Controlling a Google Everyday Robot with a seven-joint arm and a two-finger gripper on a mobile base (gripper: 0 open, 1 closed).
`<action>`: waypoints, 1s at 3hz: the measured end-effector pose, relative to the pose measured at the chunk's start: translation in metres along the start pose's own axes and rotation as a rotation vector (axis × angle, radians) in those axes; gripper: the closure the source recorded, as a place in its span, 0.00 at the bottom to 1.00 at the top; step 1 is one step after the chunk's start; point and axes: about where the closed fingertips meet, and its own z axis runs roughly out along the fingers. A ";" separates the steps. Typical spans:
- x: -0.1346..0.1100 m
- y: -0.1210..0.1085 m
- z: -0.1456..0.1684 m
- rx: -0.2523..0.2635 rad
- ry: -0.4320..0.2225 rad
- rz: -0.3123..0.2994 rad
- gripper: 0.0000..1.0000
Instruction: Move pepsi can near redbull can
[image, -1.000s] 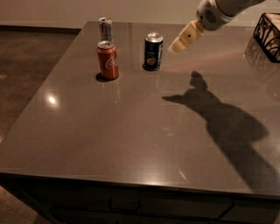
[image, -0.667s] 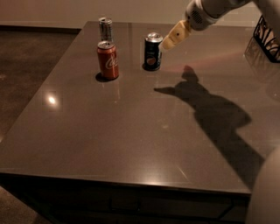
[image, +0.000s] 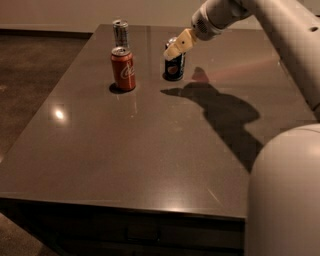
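A large dark grey-brown table (image: 125, 165) with a glossy top is seen filling most of the camera view, its front edge lying along the bottom. Darker floor (image: 30, 75) is seen to the left of it. A small bright light reflection (image: 59, 114) is noted on the left part of the tabletop.

The robot's white rounded body (image: 285, 200) is seen at bottom right, in front of the table's near right corner. The white arm (image: 280, 30) is extended from the right edge up toward the top centre, above the far part of the table. A dark shadow (image: 225, 115) of the arm is cast on the tabletop, right of centre, with its tip lying near the base of the pepsi can.

Three cans are stood upright at the far end of the table. The red cola can (image: 123, 68) is placed left of centre, nearest of the three. The pepsi can (image: 174, 69) is placed to its right, well apart from it, with its logo facing the camera. The redbull can (image: 120, 33) is set behind the red cola can, near the far edge, apart from both other cans.

The gripper (image: 171, 51), cream-coloured, is angled down-left from the arm's end and is seen overlapping the top of the pepsi can. Contact with the can cannot be confirmed. The gripper is released, fully open.
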 end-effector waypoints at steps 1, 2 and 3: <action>-0.003 0.000 0.023 -0.019 -0.003 0.012 0.00; -0.007 0.001 0.037 -0.036 -0.014 0.017 0.00; -0.012 0.005 0.042 -0.054 -0.022 0.009 0.15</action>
